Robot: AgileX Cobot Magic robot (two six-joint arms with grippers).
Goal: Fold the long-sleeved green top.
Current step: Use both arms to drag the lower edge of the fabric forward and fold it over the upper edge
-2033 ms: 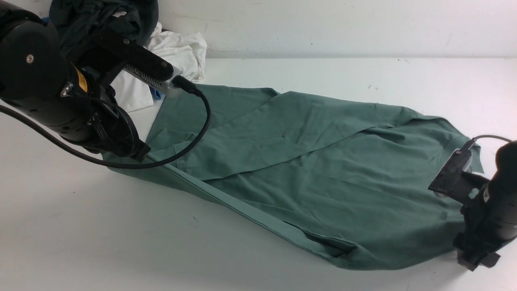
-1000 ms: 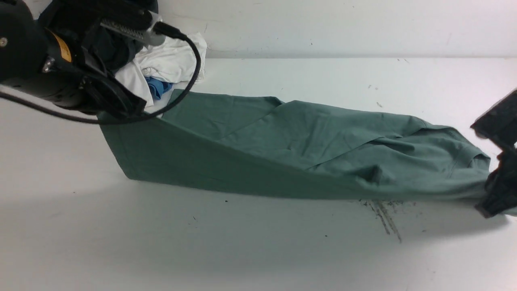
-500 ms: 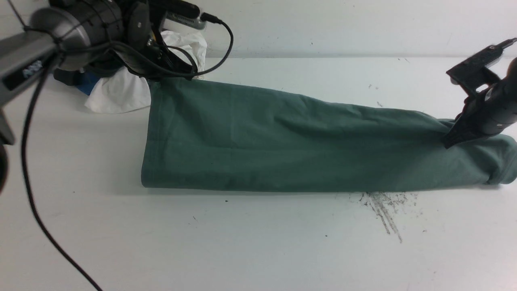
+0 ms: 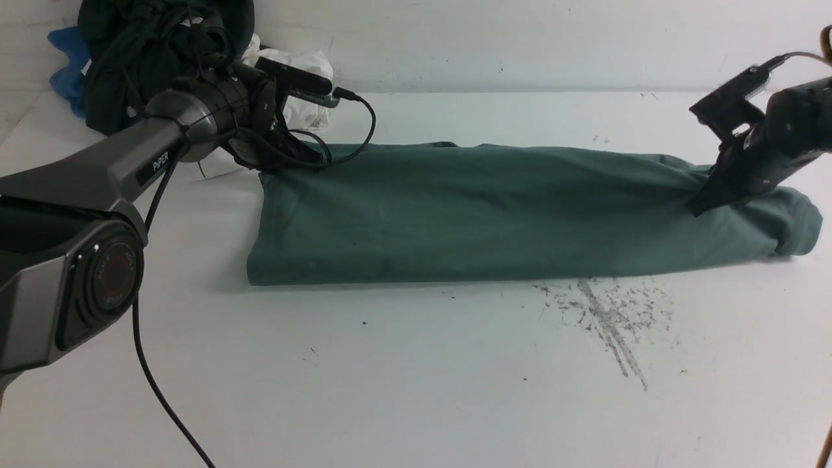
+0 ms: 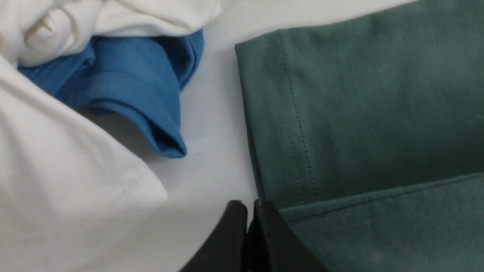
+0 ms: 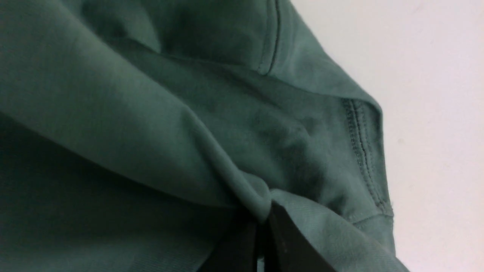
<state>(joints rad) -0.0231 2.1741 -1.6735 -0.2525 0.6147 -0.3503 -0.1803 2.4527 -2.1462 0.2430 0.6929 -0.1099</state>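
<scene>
The green long-sleeved top (image 4: 487, 208) lies folded lengthwise into a long band across the table. My left gripper (image 4: 279, 166) sits low at the band's far left corner. In the left wrist view this gripper (image 5: 247, 206) is shut, and the hem corner of the top's (image 5: 359, 113) upper layer runs in at its fingertip. My right gripper (image 4: 694, 209) holds the band near its right end, just above the table. In the right wrist view it (image 6: 264, 213) is shut on a bunched fold of the top (image 6: 151, 113) near a stitched seam.
A pile of clothes sits at the back left against the wall: a dark garment (image 4: 149, 39), a white one (image 4: 299, 71) and a blue one (image 4: 65, 71). White cloth (image 5: 56, 189) and blue cloth (image 5: 124, 87) lie close to the left gripper. Dark scuff marks (image 4: 604, 318) streak the table.
Both grippers lifted the top's near edge and carried it over to the far side. The top went from spread out to a flat doubled band, and the left gripper has come down low.
</scene>
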